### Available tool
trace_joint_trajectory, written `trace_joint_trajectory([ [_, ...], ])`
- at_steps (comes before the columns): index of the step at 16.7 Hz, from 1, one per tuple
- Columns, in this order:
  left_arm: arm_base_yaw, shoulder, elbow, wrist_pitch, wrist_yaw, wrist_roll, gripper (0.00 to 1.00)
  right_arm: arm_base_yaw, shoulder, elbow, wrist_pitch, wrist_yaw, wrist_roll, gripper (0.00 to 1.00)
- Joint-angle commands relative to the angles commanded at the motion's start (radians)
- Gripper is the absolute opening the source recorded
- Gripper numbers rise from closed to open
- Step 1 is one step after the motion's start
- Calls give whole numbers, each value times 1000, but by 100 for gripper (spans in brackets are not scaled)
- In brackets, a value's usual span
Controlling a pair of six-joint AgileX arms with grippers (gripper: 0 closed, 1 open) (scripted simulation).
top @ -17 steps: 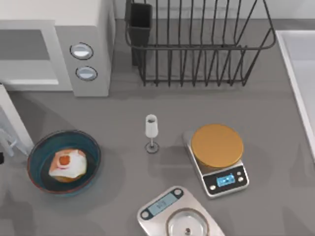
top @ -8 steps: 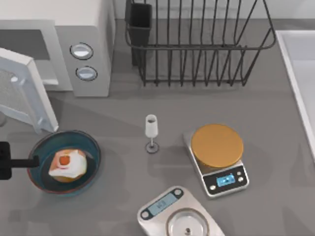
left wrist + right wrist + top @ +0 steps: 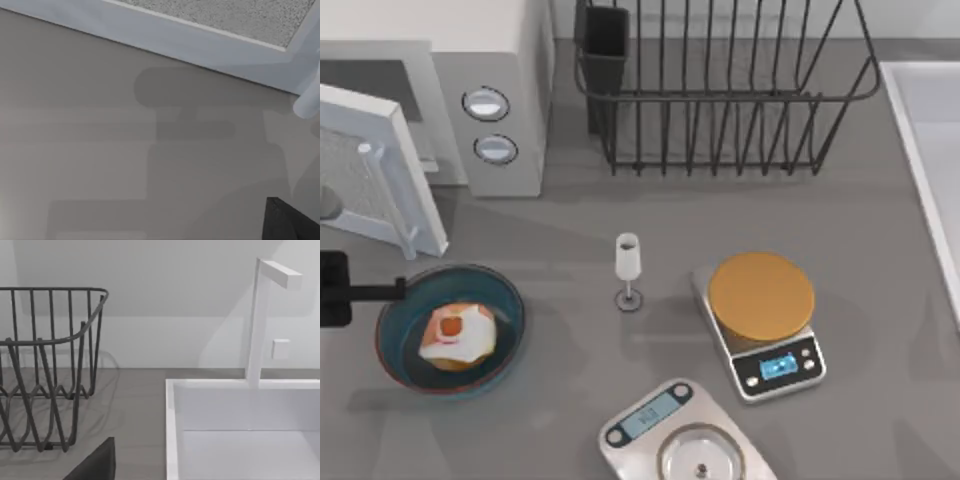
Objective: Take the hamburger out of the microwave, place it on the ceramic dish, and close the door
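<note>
I see a dark wire rack (image 3: 720, 90) at the table's back, a black cup (image 3: 606, 40) in its left end. A small glass (image 3: 628, 270) stands mid-table. Right of it, a scale (image 3: 765, 325) carries an orange disc (image 3: 761, 296); a silver scale (image 3: 680, 435) sits nearer. A white sink (image 3: 245, 430) with its faucet (image 3: 262, 315) lies far right.

I am seeing two scales (image 3: 763, 323) (image 3: 682, 436), one glass (image 3: 628, 268), one ceramic dish (image 3: 506, 303), one hamburger (image 3: 456, 336), one microwave (image 3: 500, 60), one rack (image 3: 720, 90).

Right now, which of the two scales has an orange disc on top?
The scale toward the table's right, with the blue display, carries the orange disc. The other scale, at the front edge, has a small steel pan.
</note>
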Motion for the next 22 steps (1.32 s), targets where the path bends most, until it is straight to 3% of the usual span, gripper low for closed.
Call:
trace_joint_trajectory([
  [6, -7, 304, 168, 122, -3, -1, 0, 0, 0, 0, 0, 0, 0, 100],
  [15, -5, 375, 231, 136, -3, -1, 0, 0, 0, 0, 0, 0, 0, 100],
  [22, -11, 670, 555, 113, -4, -3, 0, 0, 0, 0, 0, 0, 0, 100],
])
